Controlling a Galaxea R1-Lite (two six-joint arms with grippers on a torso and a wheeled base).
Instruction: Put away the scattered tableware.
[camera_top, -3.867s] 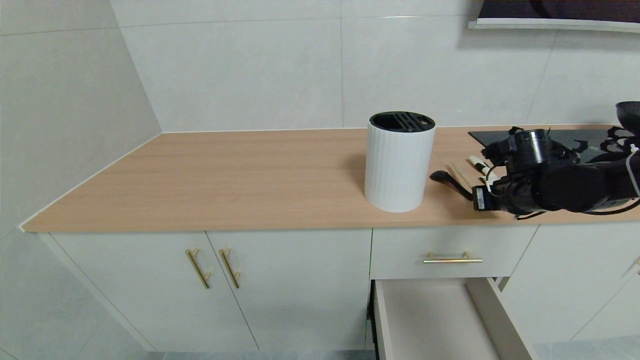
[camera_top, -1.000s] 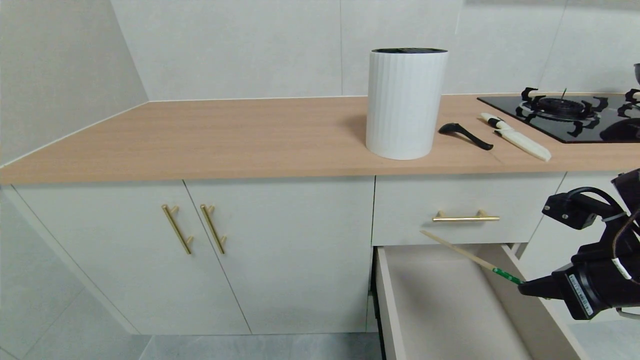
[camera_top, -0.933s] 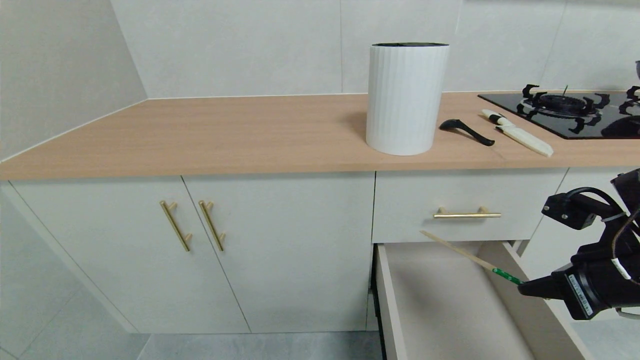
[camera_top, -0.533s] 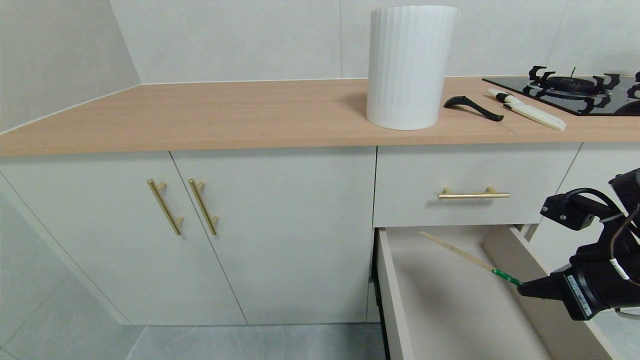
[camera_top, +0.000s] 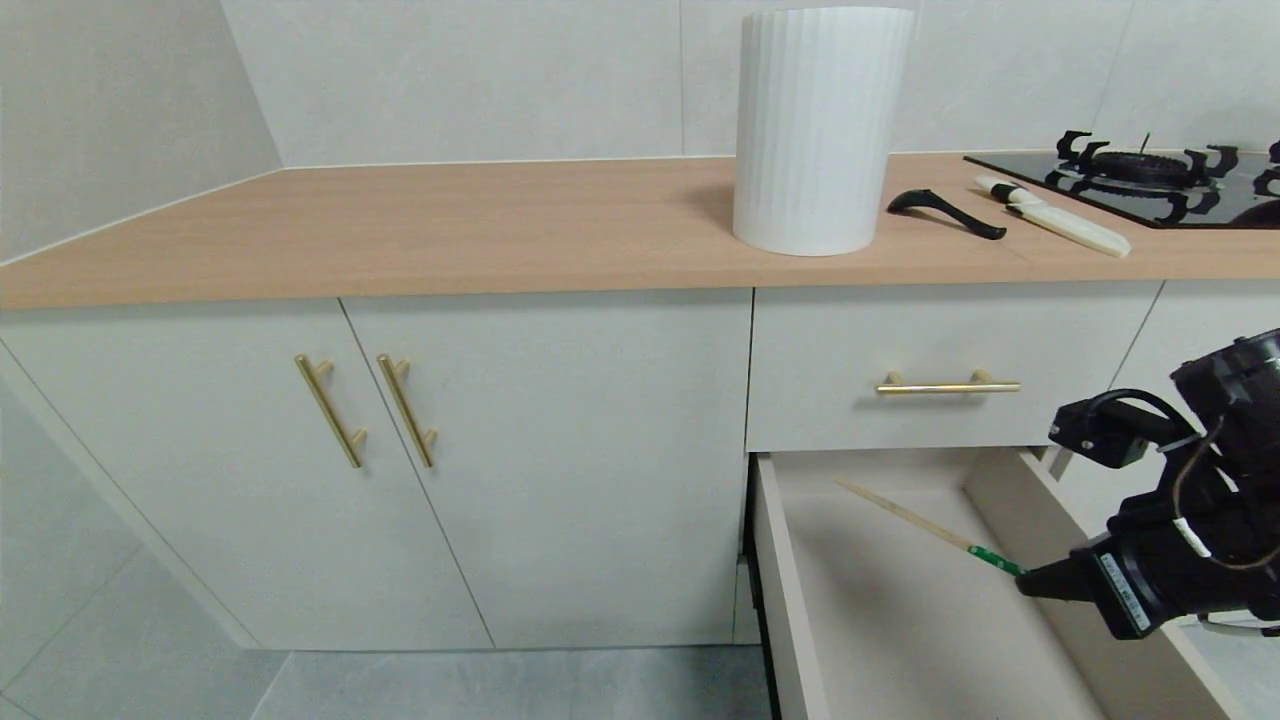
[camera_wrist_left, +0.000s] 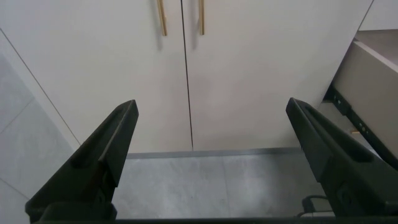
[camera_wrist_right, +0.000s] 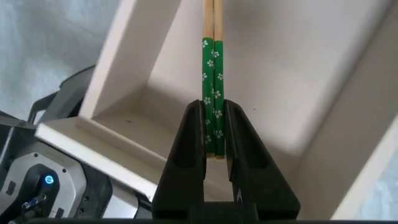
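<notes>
My right gripper (camera_top: 1030, 581) is shut on a pair of wooden chopsticks (camera_top: 920, 524) with green flowered ends (camera_wrist_right: 211, 81); they slant over the open lower drawer (camera_top: 790, 620), tips toward its back. On the counter lie a black spoon (camera_top: 945, 213) and a white knife (camera_top: 1055, 229) beside a white ribbed holder (camera_top: 815, 130). My left gripper (camera_wrist_left: 211, 162) is open, low in front of the cabinet doors (camera_wrist_left: 186, 74), nothing between its fingers.
The wooden counter (camera_top: 400, 225) runs left to the wall corner. A black gas hob (camera_top: 1140, 175) sits at the right. A shut drawer with a gold handle (camera_top: 947, 386) is above the open one. Two gold door handles (camera_top: 365, 410) stand on the left doors.
The head camera has dropped, so the counter sits higher in view. My right gripper, from the counter to the drawer earlier, has shifted a little left and down with the chopsticks.
</notes>
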